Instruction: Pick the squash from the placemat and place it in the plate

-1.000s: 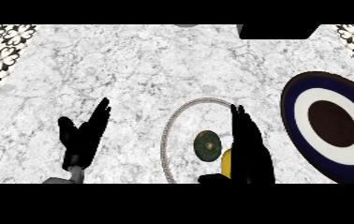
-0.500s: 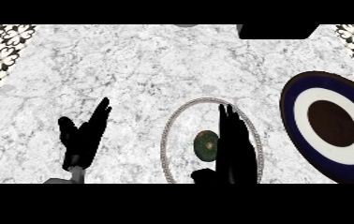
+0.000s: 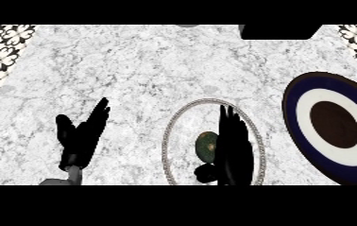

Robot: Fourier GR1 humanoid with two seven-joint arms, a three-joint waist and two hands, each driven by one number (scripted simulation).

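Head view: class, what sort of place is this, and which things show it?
Likely a kitchen counter: a white marbled counter top, a round placemat with a beaded rim holding a squash, and a blue and white plate at the right.

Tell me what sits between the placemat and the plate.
Nothing: the head view shows only a narrow strip of bare marble counter between the right rim of the placemat and the dark blue edge of the plate.
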